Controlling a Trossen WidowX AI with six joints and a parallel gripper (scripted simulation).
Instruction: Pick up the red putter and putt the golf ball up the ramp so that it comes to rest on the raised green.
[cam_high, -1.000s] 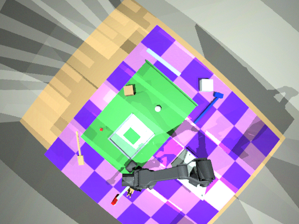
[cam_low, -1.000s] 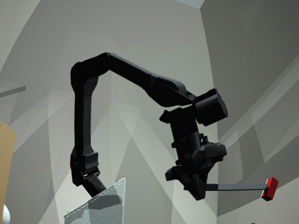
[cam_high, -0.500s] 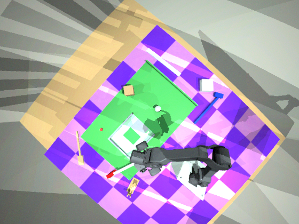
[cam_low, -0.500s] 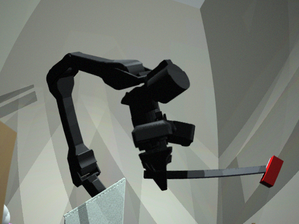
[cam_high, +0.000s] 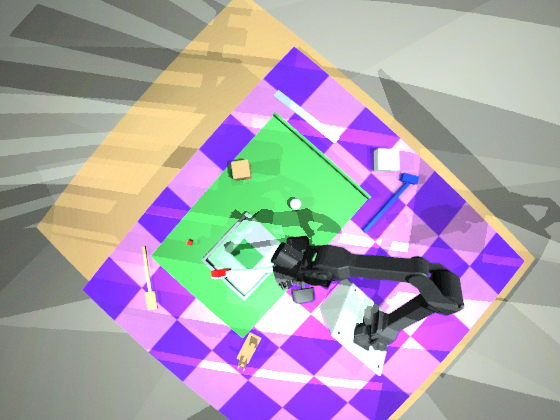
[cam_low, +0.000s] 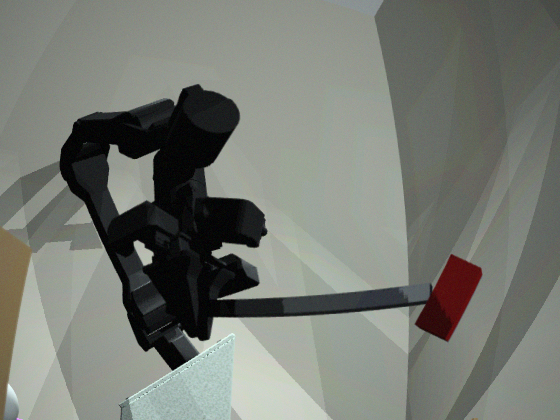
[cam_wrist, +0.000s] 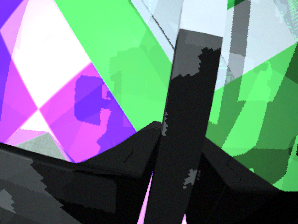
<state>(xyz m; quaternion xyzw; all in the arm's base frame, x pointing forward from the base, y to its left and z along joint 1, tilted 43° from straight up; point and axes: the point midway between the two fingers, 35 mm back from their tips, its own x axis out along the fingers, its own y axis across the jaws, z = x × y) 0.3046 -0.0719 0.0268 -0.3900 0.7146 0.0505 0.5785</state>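
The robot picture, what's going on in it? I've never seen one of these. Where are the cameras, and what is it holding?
The black machine is a robot arm. At its end are fingers that pinch things. Right now they are squeezing the handle of a red putter, a little golf club with a red head.

One picture looks down from above. One looks from the side. The last comes from a camera near the robot's wrist, so the handle looks big there.

From above you can see a green mat on a purple and pink checkered top. On the mat are a white golf ball, a tan block and a pale square frame. A blue club lies off the mat, near a white block.
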